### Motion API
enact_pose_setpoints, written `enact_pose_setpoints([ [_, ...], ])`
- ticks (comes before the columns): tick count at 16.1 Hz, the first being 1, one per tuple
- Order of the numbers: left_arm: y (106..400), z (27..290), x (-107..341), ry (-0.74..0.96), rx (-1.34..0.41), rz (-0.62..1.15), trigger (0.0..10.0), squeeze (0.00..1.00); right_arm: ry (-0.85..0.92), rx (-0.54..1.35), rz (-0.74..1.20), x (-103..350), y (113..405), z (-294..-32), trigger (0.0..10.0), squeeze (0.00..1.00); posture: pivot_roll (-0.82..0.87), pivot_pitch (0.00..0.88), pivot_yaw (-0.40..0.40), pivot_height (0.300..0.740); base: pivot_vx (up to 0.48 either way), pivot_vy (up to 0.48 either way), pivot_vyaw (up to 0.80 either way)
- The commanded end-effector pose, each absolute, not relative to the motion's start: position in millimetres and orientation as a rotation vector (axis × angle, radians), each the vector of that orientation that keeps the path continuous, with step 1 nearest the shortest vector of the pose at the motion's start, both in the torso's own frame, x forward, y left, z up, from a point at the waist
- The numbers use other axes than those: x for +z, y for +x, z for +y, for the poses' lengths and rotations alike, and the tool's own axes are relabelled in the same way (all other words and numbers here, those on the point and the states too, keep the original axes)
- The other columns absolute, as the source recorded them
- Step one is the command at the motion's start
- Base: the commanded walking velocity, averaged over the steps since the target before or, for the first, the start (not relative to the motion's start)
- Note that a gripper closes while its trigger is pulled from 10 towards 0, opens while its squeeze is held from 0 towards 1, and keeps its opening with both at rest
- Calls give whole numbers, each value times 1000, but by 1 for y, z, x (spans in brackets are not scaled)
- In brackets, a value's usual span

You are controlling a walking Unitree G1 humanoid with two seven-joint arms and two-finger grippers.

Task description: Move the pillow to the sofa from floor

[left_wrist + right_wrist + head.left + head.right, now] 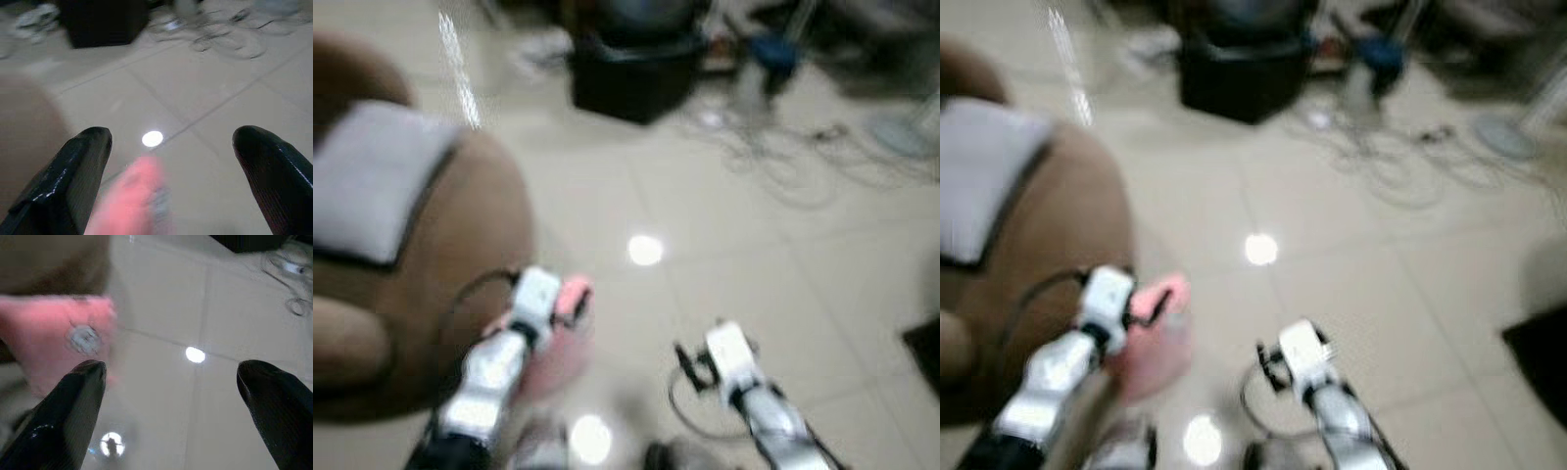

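Blurred head views. Glossy beige tiled floor [724, 294] across most of the scene, ceiling-light glare spots on it. Big rounded brown upholstered sofa [460, 245] on the robot's left, flat grey rectangular cushion [372, 176] lying on top of it. Dark boxy black object [631, 78] on the floor further ahead, loose pale tangled cables [783, 157] spread beside it toward the right. Contents of the black object not discernible.

Left silver arm [494, 377] reaching forward and slightly inward, wrist at the sofa's edge. Right silver arm [769, 411] extended forward over bare tile, well apart from the sofa.

Small pink soft pillow [563, 323] at the front edge of the sofa, just past the left wrist; resting on floor or lifted, cannot tell. Grey round patch on it seen from the right wrist.

Left gripper [171, 161]: two black fingers spread wide, pillow [132, 200] low between them, nearer one finger, contact not clear. Right gripper [171, 396]: fingers also spread wide, nothing between them but tile; pillow [58, 338] off beyond one fingertip, toward the sofa side.
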State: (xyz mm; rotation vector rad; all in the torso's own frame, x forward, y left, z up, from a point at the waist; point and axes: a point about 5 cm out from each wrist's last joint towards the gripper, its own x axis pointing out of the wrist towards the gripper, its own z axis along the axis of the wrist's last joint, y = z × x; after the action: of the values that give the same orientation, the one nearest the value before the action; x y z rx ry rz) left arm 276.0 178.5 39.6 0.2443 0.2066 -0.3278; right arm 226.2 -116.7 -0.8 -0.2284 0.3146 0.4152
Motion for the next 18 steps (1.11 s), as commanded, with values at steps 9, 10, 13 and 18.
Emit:
enact_pose_setpoints([
  [9, 278, 181, 36, 210, -268, 232, 10000, 1000, -229, 432, 345, -10, 217, -120, 10000, 0, 87, 177, -115, 736, 0, 236, 0],
  [10, 277, 180, 37, 238, -285, 224, 10000, 1000, -230, 440, 342, -10, 217, -120, 10000, 0, 87, 177, -115, 736, 0, 458, 0],
  [13, 276, 178, 35, 246, -310, 230, 10000, 1000, -221, 452, 337, -10, 217, -118, 10000, 0, 82, 180, -112, 736, 480, 0, 0],
  [18, 276, 173, 37, 257, -330, 207, 10000, 1000, -218, 456, 340, -10, 217, -118, 10000, 0, 75, 188, -107, 736, 94, 0, 0],
])
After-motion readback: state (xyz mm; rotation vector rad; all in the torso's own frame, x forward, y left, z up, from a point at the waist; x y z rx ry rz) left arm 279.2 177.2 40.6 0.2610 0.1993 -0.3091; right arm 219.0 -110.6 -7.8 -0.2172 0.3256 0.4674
